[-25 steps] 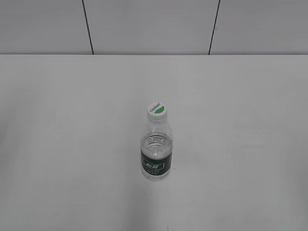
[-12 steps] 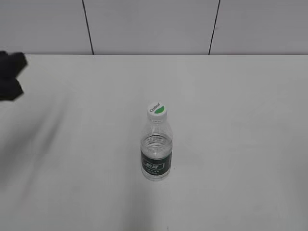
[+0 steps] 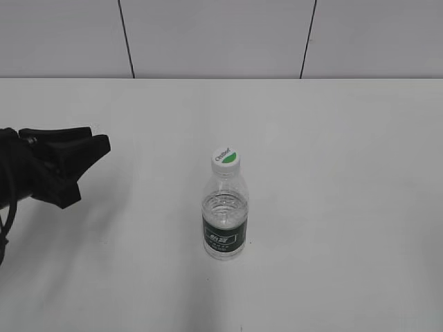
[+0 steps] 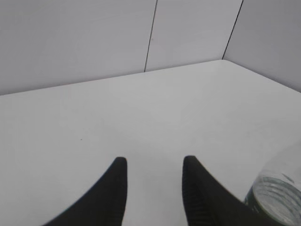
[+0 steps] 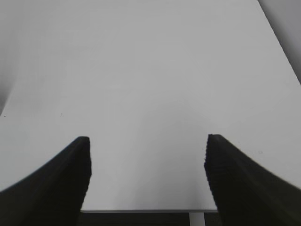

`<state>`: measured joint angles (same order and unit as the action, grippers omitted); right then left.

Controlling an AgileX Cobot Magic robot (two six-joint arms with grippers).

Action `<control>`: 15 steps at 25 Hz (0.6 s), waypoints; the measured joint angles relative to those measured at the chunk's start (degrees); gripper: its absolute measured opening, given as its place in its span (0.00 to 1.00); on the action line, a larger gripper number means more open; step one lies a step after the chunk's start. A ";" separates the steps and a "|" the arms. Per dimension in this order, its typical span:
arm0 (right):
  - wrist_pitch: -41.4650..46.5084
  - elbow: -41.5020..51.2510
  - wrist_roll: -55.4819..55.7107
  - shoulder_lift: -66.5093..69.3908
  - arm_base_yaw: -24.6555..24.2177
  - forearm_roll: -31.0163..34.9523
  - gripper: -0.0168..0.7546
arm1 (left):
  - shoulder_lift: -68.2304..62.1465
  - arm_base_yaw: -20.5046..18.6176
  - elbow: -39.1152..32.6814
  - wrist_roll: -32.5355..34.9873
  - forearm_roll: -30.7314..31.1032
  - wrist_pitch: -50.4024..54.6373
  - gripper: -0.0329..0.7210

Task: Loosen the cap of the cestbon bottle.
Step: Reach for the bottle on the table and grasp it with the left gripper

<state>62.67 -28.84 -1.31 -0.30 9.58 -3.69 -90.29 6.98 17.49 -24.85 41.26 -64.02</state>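
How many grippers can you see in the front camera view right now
1. The left gripper reaches in from the left edge, well apart from the bottle. The right gripper appears only in its own wrist view, over bare table.

A: In your left wrist view, the small clear plastic water bottle with the dark green label band [image 4: 277, 200] is cut off at the lower right corner; only a blurred shoulder shows.

B: And the black left gripper [image 3: 86, 166]?

A: Its arm runs off your exterior view's left edge. Label print is too small to read.
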 joint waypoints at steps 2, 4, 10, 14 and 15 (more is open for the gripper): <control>0.00 0.00 0.00 0.00 0.00 0.00 0.77 | -0.02 0.00 -0.53 0.00 0.30 0.27 0.37; 0.00 0.00 0.00 0.00 0.00 0.00 0.77 | -0.02 0.00 -0.81 -0.05 1.82 0.36 0.39; 0.00 0.00 0.00 0.00 0.00 0.00 0.77 | -1.11 0.00 -0.81 -0.74 10.07 0.42 0.77; 0.00 0.00 0.00 0.00 0.00 0.00 0.77 | -4.07 0.00 -0.81 -0.93 10.92 0.42 0.85; 0.00 0.00 0.00 0.00 0.00 0.00 0.77 | -4.96 0.00 -0.81 -0.93 11.74 0.42 0.85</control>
<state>62.67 -28.84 -1.31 -0.30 9.58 -3.69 -95.26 6.98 16.68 -25.78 53.00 -63.60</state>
